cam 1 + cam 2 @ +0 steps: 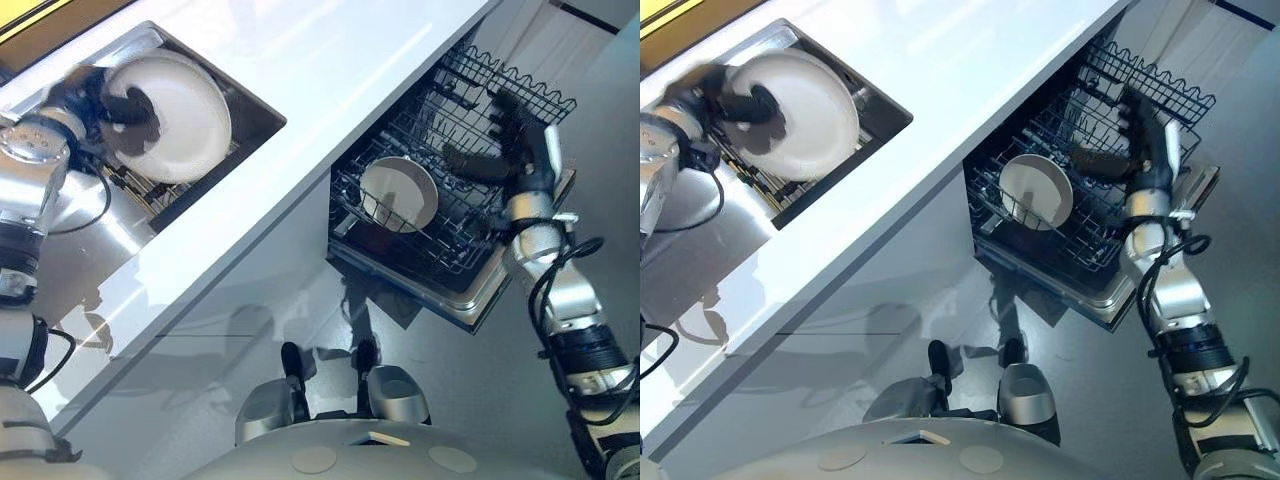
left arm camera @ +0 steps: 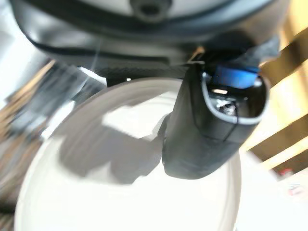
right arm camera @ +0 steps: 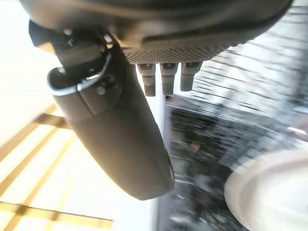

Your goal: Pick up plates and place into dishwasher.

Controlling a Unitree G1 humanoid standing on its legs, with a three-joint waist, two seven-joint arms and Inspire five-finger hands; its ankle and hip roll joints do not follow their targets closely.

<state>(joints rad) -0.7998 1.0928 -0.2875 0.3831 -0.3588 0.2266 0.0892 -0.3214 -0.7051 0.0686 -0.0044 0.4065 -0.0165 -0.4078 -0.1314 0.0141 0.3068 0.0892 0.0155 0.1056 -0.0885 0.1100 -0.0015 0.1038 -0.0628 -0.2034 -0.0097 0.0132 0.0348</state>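
Note:
My left hand (image 1: 112,108) holds a white plate (image 1: 178,118) tilted up over the sink (image 1: 258,112), thumb pressed on the plate's face (image 2: 125,192) and fingers behind it. A second white plate (image 1: 398,194) stands on edge in the lower rack (image 1: 450,250) of the open dishwasher. My right hand (image 1: 505,135) hovers over the rack's right side, a little right of that plate, with fingers straight and thumb out, holding nothing. In the right wrist view the racked plate (image 3: 269,192) lies past the thumb (image 3: 118,139).
A white countertop (image 1: 300,60) runs diagonally between the sink and the dishwasher. A dark wire rack (image 1: 150,190) lies in the sink under the held plate. The lower rack's far side (image 1: 520,85) sits behind my right hand.

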